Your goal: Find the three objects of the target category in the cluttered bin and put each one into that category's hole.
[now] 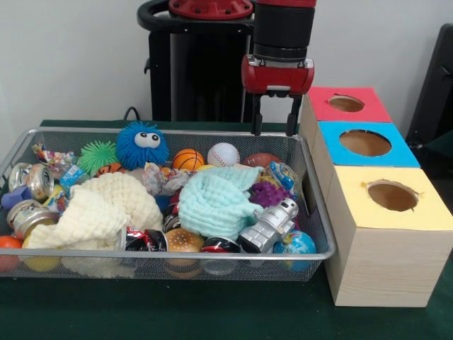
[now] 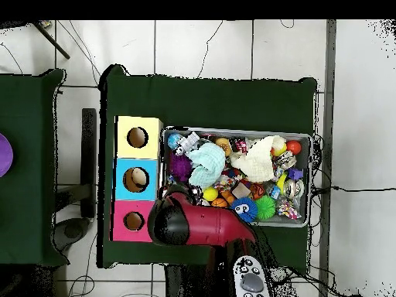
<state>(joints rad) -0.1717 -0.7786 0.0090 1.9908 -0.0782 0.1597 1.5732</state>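
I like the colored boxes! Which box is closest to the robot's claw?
The blue box. It sits in the middle of the row, right beside the gripper. The red box comes next, and the yellow box is farthest from it.

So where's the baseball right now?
In the front view the baseball sits at the bin's far side, right of center, between the small basketball and the football, just left of the open gripper above.
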